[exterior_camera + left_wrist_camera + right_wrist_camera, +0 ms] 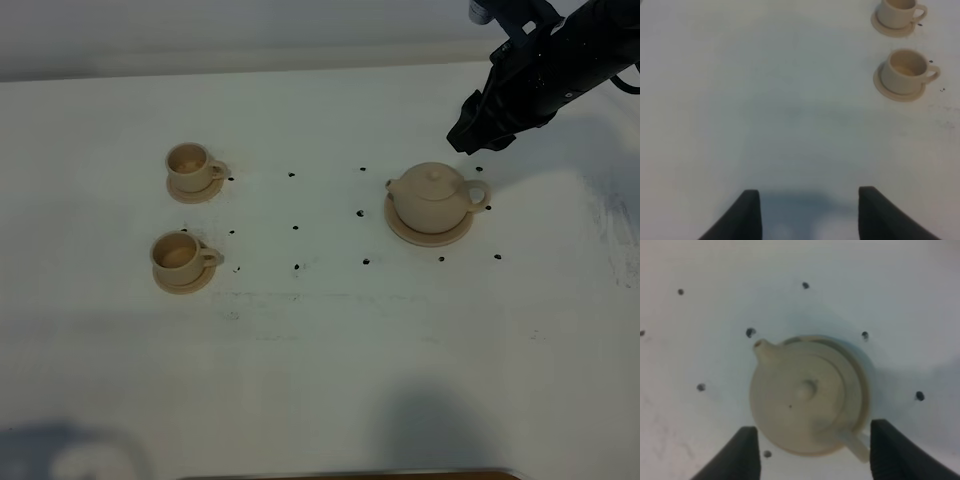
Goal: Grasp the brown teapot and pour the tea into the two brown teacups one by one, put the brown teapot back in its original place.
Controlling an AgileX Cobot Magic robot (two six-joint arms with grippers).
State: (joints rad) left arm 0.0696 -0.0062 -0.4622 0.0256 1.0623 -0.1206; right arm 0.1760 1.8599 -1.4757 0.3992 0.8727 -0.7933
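The brown teapot [432,197] stands upright on its wide round saucer [430,238], right of the table's middle, spout to the left and loop handle to the right. My right gripper [472,135] hovers open just above and behind it. In the right wrist view the brown teapot [805,395] lies below the right gripper [814,434], its handle near one finger, untouched. Two brown teacups [187,160] [177,253] sit on small saucers at the left. The left wrist view shows those teacups [897,11] [905,71] far from my open, empty left gripper [810,200].
Small black dots [295,228] mark the white table between the cups and the pot. The right arm [560,60] comes in from the top right corner. A dark edge [350,474] runs along the table's front.
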